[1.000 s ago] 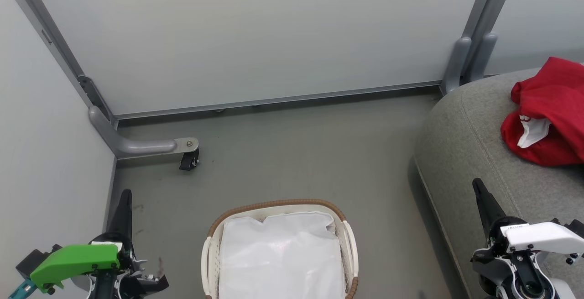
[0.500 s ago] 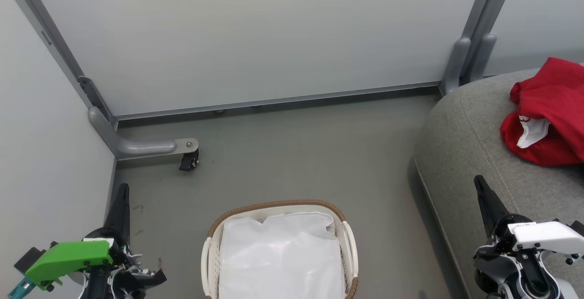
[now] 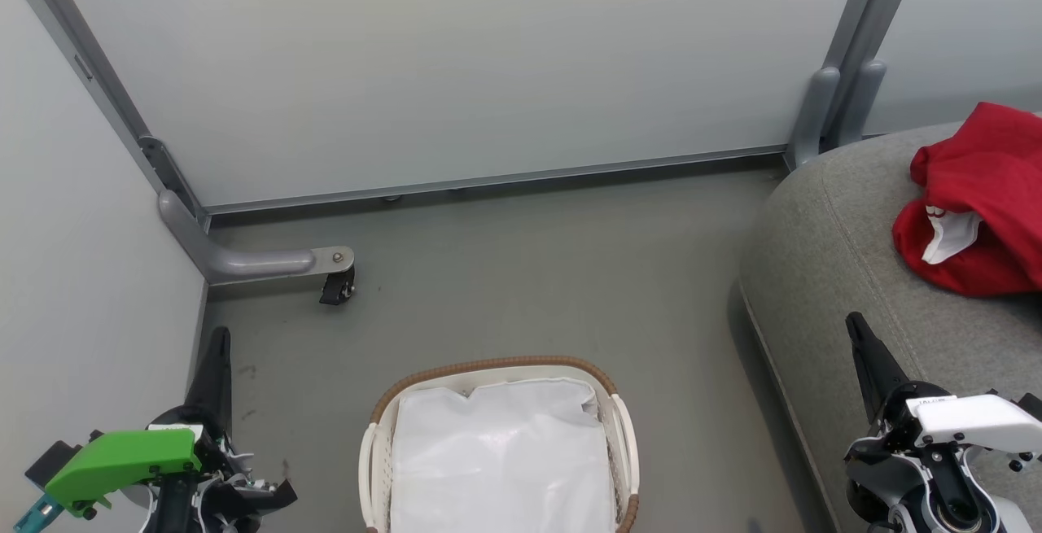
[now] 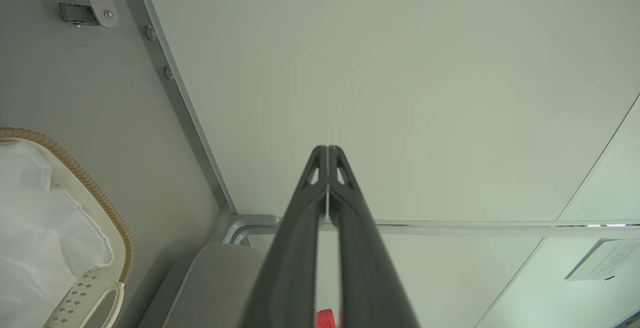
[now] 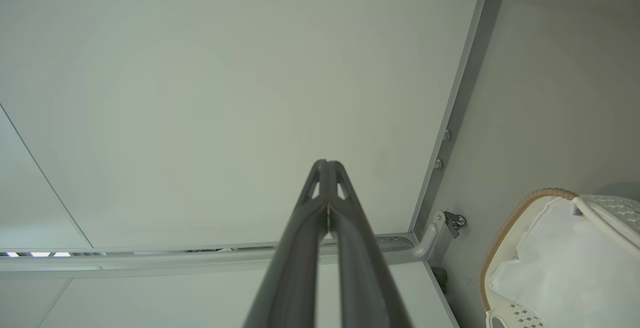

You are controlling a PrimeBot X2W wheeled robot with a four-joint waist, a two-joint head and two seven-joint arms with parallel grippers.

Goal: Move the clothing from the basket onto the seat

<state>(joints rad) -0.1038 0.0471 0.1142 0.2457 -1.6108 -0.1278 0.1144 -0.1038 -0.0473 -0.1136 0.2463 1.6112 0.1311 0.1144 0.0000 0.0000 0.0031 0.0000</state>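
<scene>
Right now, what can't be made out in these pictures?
Clothing: head view, cut off by the right edge.
Basket: head view, near end cut by the bottom edge; its white liner hides anything underneath.
Red speck at the base of the left claw, left wrist view: too small to identify.

Left claw (image 3: 218, 336) slightly higher, right claw (image 3: 854, 323) slightly higher.
</scene>
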